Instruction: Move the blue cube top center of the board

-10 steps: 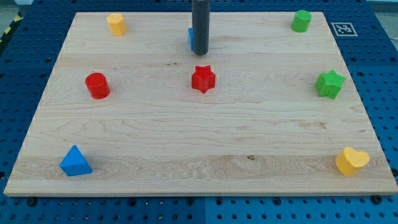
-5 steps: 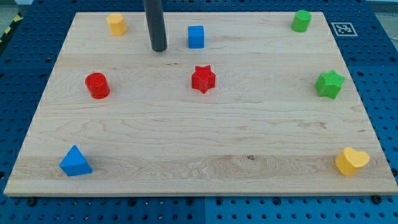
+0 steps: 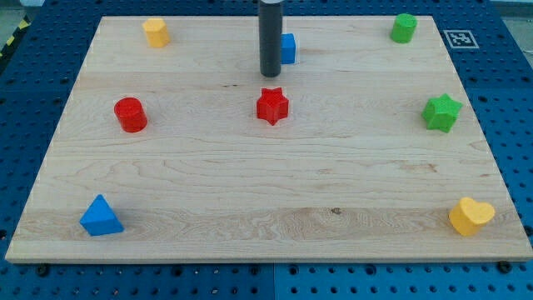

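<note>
The blue cube (image 3: 288, 48) sits near the view's top, a little right of centre, partly hidden by my rod. My tip (image 3: 269, 73) rests on the board just left of and slightly below the cube, touching or nearly touching its left side. The red star (image 3: 272, 106) lies just below the tip.
On the wooden board (image 3: 266, 183): a yellow block (image 3: 155, 32) top left, a green cylinder (image 3: 404, 27) top right, a red cylinder (image 3: 130, 114) left, a green star (image 3: 441, 112) right, a blue triangle (image 3: 101, 216) bottom left, a yellow heart (image 3: 470, 216) bottom right.
My tip swung left of the blue cube, then came back right against it. The cube has shifted to the right by about its own width.
</note>
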Controlling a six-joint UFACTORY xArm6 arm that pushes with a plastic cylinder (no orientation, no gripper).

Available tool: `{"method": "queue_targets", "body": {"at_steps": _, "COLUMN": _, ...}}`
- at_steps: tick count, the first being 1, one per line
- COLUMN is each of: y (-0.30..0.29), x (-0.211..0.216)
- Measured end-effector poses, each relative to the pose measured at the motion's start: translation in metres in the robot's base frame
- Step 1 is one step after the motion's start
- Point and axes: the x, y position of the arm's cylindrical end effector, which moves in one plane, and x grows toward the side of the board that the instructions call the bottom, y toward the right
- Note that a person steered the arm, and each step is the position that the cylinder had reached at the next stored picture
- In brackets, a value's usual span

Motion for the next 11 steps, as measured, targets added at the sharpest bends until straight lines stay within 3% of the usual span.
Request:
{"method": "queue_targets", "body": {"at_steps": 1, "y": -0.005, "x": -0.042}}
{"method": "queue_targets", "body": {"at_steps": 2, "y": -0.002, "x": -0.046}}
{"method": "queue_targets", "body": {"at_steps": 3, "y": 0.034, "x": -0.014}}
{"method": "queue_targets", "body": {"at_steps": 6, "y": 0.051, "x": -0.058}}
{"method": "queue_targets", "body": {"at_steps": 9, "y": 0.036, "x": -0.060}}
{"method": "queue_targets", "body": {"at_steps": 11, "y": 0.082, "x": -0.038}}
